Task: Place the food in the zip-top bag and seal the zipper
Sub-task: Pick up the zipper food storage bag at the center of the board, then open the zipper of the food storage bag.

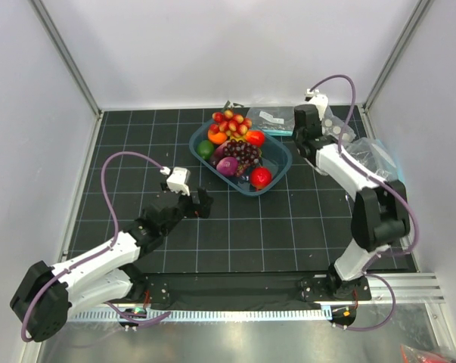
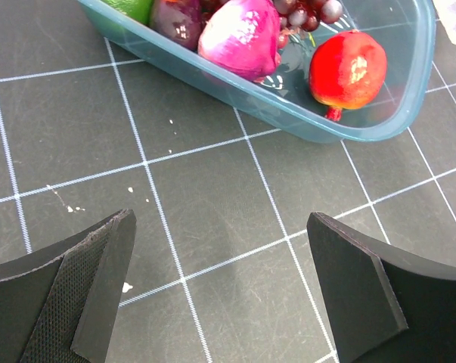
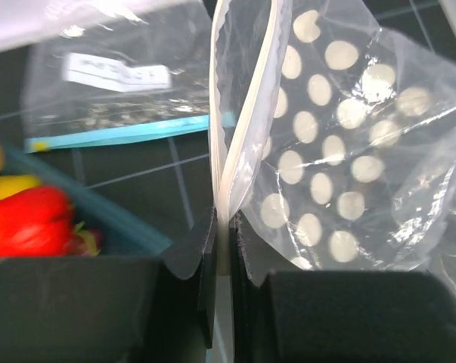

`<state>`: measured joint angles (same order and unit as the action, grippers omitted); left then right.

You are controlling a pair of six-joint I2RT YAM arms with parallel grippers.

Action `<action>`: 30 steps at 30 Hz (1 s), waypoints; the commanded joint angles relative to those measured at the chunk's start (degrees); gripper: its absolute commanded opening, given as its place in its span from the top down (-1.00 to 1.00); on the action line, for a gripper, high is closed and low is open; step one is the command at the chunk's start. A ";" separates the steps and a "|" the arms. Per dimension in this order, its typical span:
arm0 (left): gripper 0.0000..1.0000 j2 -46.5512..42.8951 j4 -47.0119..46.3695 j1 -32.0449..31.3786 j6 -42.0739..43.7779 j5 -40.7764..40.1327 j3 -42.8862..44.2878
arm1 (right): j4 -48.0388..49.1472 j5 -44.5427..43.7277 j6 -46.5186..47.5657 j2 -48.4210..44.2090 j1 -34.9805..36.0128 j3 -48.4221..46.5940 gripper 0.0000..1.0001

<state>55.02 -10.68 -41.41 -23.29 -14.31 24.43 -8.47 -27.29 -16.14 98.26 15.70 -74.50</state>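
White walls enclose a dark desk (image 1: 288, 227) ruled with a pale grid.

Blue plastic tray (image 1: 282, 168), far centre of the desk. Contents:
- red tomato (image 1: 260, 177) at the near right corner
- purple-pink onion (image 1: 228, 165) just left of it
- dark grape bunch (image 1: 245, 153) behind those two
- green lime (image 1: 205, 148) by the left wall
- heap of small red and yellow fruits (image 1: 231, 121) at the far end
- two orange pieces, kind not clear

All the food seen lies in this tray.

Left tool (image 2: 220, 280): fingers apart, nothing between them. It hovers over bare desk just short of the tray's near wall, with onion and tomato ahead of it.

Right tool (image 3: 224, 249): fingers pressed together on the mouth edge of the zip-top bag (image 3: 341, 151), the clear pouch with white dots. The pale zipper (image 3: 224, 204) runs straight up out of the pinch. The bag sits right of the tray, at the far right of the desk.

Plain clear bag with a teal strip (image 3: 114, 83) lies flat behind the tray's right end. More clear plastic (image 1: 375, 155) lies beside the right arm; contents cannot be told.
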 commanded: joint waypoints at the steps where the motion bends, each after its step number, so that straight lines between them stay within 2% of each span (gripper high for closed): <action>1: -0.99 -0.18 -3.30 -0.25 0.96 1.12 2.56 | 4.34 -1.81 3.04 -8.42 3.28 4.53 0.85; 4: -0.99 -0.79 -3.39 -0.34 1.05 1.12 2.21 | 3.55 -0.23 2.44 -14.83 4.51 8.13 0.83; 10: -1.00 -1.23 -4.62 -0.25 1.49 6.04 2.38 | 1.88 10.58 2.78 -26.70 7.75 13.85 0.83; 11: -0.99 -1.50 -4.62 -0.25 1.49 6.65 2.47 | 1.79 14.85 3.83 -29.85 8.98 14.64 0.83; 18: -0.99 -3.43 -4.35 -0.25 1.23 6.84 2.12 | -1.37 26.48 6.03 -39.89 16.80 20.35 0.84; 19: -0.99 -3.69 -4.27 -0.25 1.23 6.49 2.12 | -1.46 33.55 6.21 -41.20 17.34 21.75 0.82; 22: -0.99 -4.31 -4.00 -0.25 1.14 5.70 1.94 | -1.11 40.10 5.69 -41.92 19.27 24.40 0.81; 30: -0.99 -7.82 -3.56 -0.25 -2.19 -1.68 0.71 | 0.11 41.00 6.82 -37.09 24.72 28.26 0.84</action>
<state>49.50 -11.81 -41.56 -23.55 -11.27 24.43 -9.56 11.14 -10.52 60.18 38.85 -47.09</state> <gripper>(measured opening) 0.996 0.151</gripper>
